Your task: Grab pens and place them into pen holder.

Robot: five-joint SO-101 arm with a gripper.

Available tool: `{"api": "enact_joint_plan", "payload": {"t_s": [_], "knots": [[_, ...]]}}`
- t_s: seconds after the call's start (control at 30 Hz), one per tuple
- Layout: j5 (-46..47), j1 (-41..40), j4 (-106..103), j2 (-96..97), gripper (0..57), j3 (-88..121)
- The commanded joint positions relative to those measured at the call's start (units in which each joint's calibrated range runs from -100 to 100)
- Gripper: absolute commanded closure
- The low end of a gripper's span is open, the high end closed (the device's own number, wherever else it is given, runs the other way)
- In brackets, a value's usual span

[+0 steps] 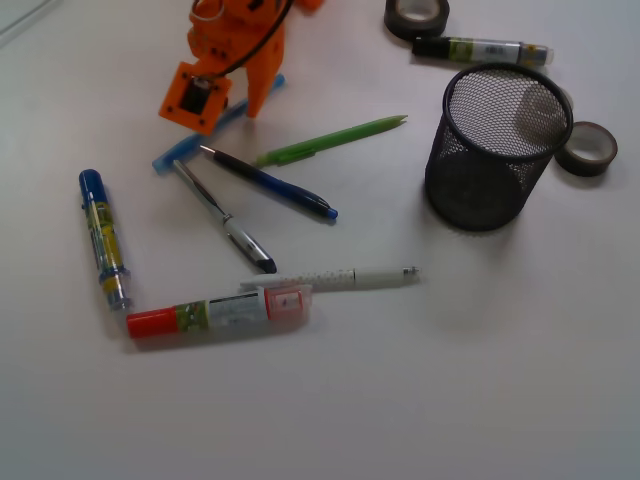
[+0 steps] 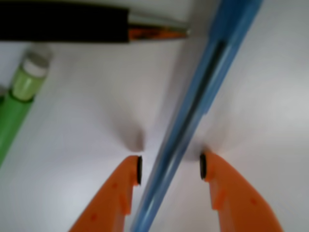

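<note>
**Five pens out, my hand astride the light blue one**

The white tabletop (image 1: 480, 400) carries everything. Largest is one black mesh pen holder (image 1: 497, 150), upright at the right, with no pen visible in it. Two dark tape rolls lie near it: one (image 1: 417, 16) at the top edge, one (image 1: 587, 148) just beside the holder's right side. I count three thick markers: a red-capped one (image 1: 215, 314) at the lower left, a blue-capped yellow one (image 1: 103, 238) at the far left, and a dark-capped one (image 1: 483, 50) above the holder.

Five slim pens lie flat left of the holder: bright green (image 1: 331, 140), dark blue with black (image 1: 268, 182), silver with black (image 1: 224, 217), white dotted (image 1: 335, 279), and light blue (image 1: 190, 146), partly hidden under my hand.

My hand (image 2: 170, 167) points down at the tabletop, fingers spread to either side of the light blue pen, both pads (image 2: 139, 169) clear of its barrel, not gripping.
</note>
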Motion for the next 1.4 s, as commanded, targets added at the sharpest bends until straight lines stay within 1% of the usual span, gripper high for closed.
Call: {"api": "enact_joint_plan", "payload": {"t_s": [0.0,0.03,0.07,0.13,0.17,0.2,0.33,0.47,0.6,0.73,0.9,1.03,1.2,1.37], "knots": [[0.0,-0.14,-2.41,3.01,43.4,-2.1],[-0.1,-0.06,-2.68,3.52,44.6,-2.19],[-0.1,0.31,-2.76,3.69,47.1,-2.19],[0.15,0.76,-2.76,3.94,55.1,-2.28],[0.15,0.91,-2.68,4.11,57.5,-2.46],[0.15,0.91,-2.24,4.28,56.7,-3.0],[0.78,0.68,-2.15,4.11,57.2,-3.18],[5.13,1.88,-2.06,1.56,57.2,-3.36],[8.94,2.7,3.71,-9.83,57.2,-4.18],[9.67,1.21,12.02,-24.19,57.1,-8.89],[8.84,-5.0,11.32,-37.53,57.1,-13.15],[5.76,-14.2,2.31,-43.06,57.1,-13.24],[3.76,-24.89,-16.32,-41.78,57.1,-8.8],[3.96,-31.54,-40.12,-31.92,57.1,-4.72]]}}
